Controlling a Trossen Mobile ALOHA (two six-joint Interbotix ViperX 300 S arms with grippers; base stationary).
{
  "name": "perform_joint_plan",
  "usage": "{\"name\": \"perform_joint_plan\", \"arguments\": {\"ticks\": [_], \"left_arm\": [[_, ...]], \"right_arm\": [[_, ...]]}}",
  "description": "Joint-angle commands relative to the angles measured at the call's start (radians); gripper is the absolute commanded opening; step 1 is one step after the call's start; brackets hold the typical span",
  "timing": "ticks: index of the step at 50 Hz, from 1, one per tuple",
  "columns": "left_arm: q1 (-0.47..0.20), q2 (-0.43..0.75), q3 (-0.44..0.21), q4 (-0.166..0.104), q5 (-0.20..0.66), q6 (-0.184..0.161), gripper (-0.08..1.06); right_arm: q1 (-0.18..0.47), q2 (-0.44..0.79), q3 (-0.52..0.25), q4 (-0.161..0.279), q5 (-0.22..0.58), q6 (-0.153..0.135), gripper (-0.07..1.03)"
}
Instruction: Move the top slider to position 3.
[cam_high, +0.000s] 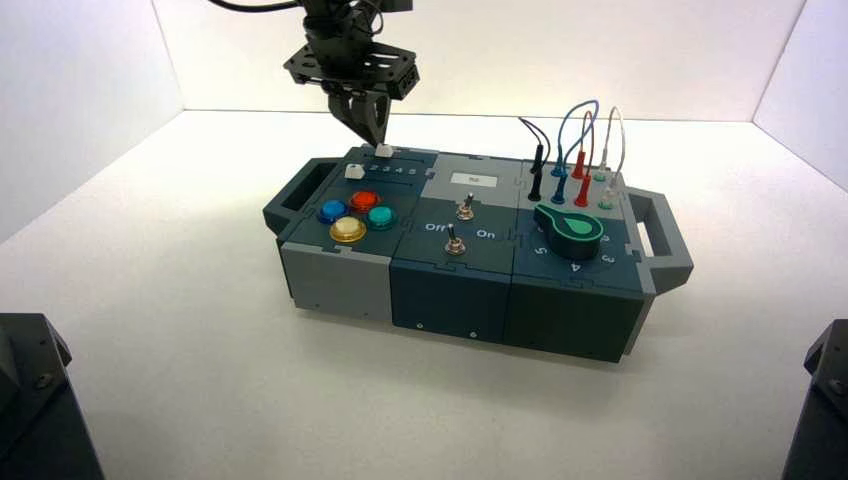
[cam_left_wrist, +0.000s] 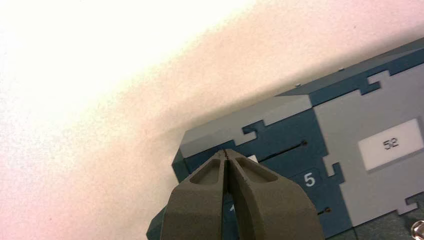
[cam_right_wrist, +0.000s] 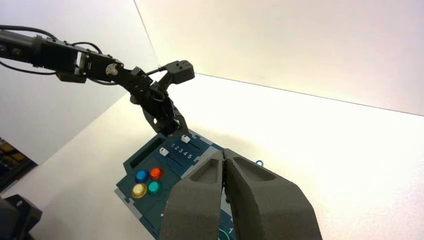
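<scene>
The top slider's white knob (cam_high: 384, 151) sits in its plain dark track at the box's far left part; it also shows in the right wrist view (cam_right_wrist: 185, 138). My left gripper (cam_high: 376, 138) is shut, and its tips are down at the knob. In the left wrist view the gripper (cam_left_wrist: 226, 152) hides most of the knob (cam_left_wrist: 253, 159), which peeks out beside one finger. The digit row (cam_right_wrist: 181, 150) lies between the two slider tracks, and the digit 3 (cam_right_wrist: 181, 150) sits in it. My right gripper (cam_right_wrist: 225, 160) is shut and empty, held high above the box.
The twin white knob (cam_high: 353, 171) sits at the near track's left end. Round coloured buttons (cam_high: 356, 214), two toggle switches (cam_high: 460, 224), a green knob (cam_high: 570, 226) and plugged wires (cam_high: 575, 160) fill the rest. A display reads 52 (cam_left_wrist: 390, 144). Box handles (cam_high: 296, 190) stick out sideways.
</scene>
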Motion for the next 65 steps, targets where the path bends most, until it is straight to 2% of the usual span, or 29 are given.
{"name": "perform_joint_plan", "arguments": {"ticks": [1, 65], "left_arm": [[-0.015, -0.02, -0.025, 0.0, 0.002, 0.006, -0.03], [-0.025, -0.015, -0.028, 0.0, 0.018, 0.012, -0.03]], "right_arm": [[-0.005, 0.015, -0.014, 0.0, -0.012, 0.003, -0.02], [-0.005, 0.015, -0.015, -0.002, -0.012, 0.003, -0.02]]}}
